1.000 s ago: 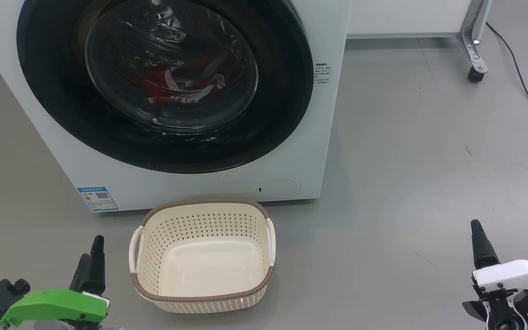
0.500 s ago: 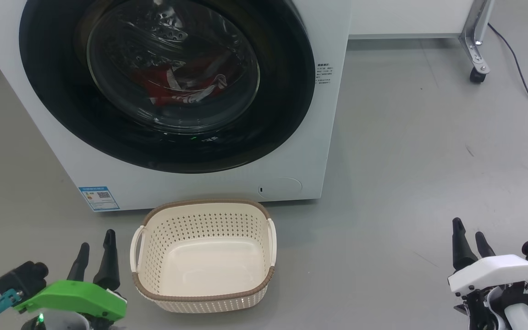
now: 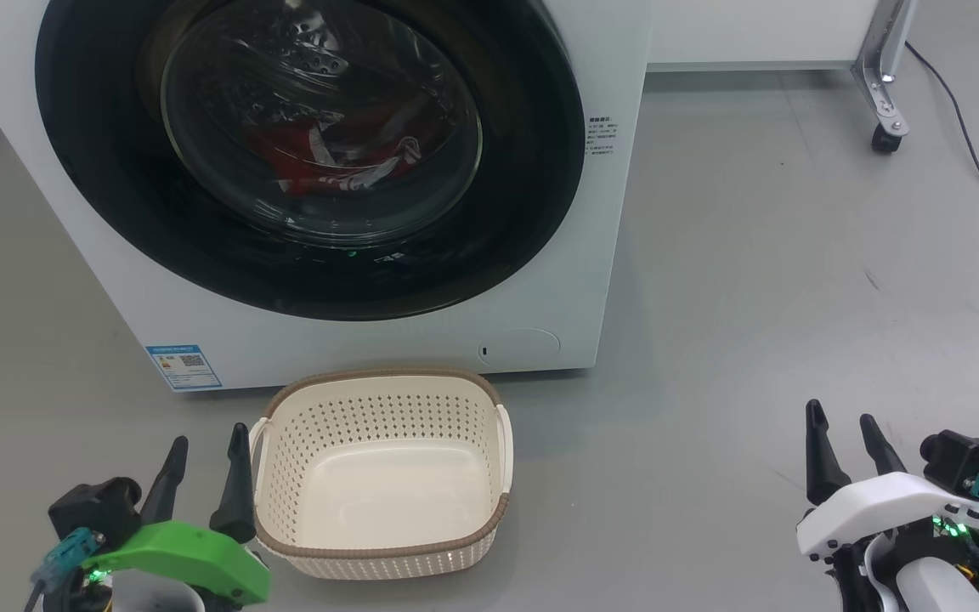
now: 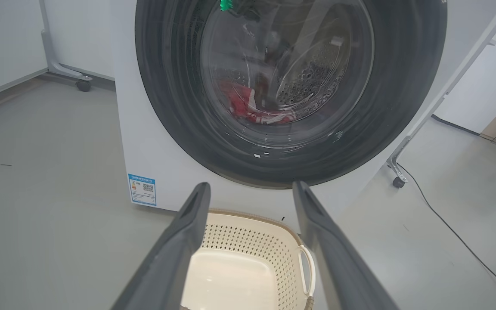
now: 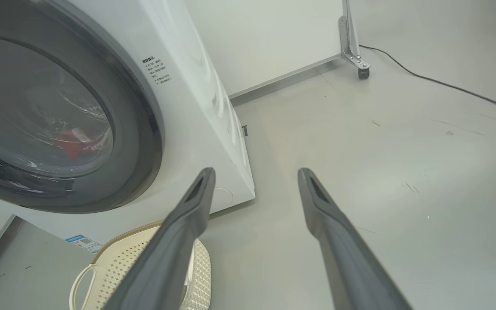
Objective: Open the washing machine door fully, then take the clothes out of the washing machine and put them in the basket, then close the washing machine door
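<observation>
Moved since the earlier frames: the left end effector (image 3: 209, 437) has swung rightward and now sits just beside the basket's left handle, and the right end effector (image 3: 840, 414) has shifted leftward. Left end effector: green housing, two long dark fingers set apart, nothing between them; whether the nearer finger touches the handle cannot be told. Blue label sticker (image 3: 182, 367): low on the left of the washer front, with a small QR square and coloured marks; its writing is too small to read. The washing machine (image 3: 608, 255): white boxy front-loader standing on the grey floor (image 3: 753, 297). The washing machine door (image 3: 99, 170): broad round black rim, bulging clear glass bowl at the centre, lying shut against the front. The clothes (image 3: 319, 161): red fabric with white stripes, bunched low in the perforated steel drum behind the glass. The basket (image 3: 379, 376): cream, perforated sides, brown woven-look rim, white side handles, on the floor just in front of the washer. Printed notice (image 3: 598, 136): several short dark lines right of the door, illegible. Round service flap (image 3: 519, 347): low on the front, with a small dark mark at its left edge. Right end effector: white housing, fingers apart, holding nothing, well clear of the basket. Castor leg (image 3: 880, 85) and black cable (image 3: 965, 144): at far right.
</observation>
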You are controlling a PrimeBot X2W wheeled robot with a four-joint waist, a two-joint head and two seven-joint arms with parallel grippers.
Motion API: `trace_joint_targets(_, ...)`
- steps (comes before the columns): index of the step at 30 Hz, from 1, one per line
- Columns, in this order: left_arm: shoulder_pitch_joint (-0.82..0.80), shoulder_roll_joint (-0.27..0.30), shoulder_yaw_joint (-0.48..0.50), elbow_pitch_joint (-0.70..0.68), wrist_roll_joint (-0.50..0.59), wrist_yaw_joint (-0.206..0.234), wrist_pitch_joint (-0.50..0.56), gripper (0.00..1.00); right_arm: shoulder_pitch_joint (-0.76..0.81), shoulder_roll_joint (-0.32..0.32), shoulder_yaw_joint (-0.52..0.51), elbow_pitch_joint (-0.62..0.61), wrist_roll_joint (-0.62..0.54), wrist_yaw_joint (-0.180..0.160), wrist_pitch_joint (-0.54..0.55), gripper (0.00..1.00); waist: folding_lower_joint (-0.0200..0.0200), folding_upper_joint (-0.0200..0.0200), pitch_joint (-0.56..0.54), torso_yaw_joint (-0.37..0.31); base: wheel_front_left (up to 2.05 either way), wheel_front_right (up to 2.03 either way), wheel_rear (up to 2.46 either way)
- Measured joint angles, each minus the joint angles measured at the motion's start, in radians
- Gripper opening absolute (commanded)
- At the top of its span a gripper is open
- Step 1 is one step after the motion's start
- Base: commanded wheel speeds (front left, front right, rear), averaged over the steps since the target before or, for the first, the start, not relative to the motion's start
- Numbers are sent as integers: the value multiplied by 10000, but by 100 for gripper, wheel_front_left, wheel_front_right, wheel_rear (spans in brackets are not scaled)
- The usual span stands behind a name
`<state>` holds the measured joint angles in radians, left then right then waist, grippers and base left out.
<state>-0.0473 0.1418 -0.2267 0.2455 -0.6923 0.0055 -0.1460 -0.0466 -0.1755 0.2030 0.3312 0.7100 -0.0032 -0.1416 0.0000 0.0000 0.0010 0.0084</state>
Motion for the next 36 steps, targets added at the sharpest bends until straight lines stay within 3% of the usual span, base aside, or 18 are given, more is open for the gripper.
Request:
trace_joint_targets(19, 0, 4, -435, -25, 2556, 433, -627, 100, -43, 0, 842, -15, -2564, -430, -639, 100, 0, 0, 12, 97, 0, 0, 0)
trace_joint_targets(36, 5, -54, -422, 155, 3816, 688, -1032, 100, -38, -44, 1101, -27, -4199, -702, -1030, 100, 0, 0, -66, 74, 0, 0, 0)
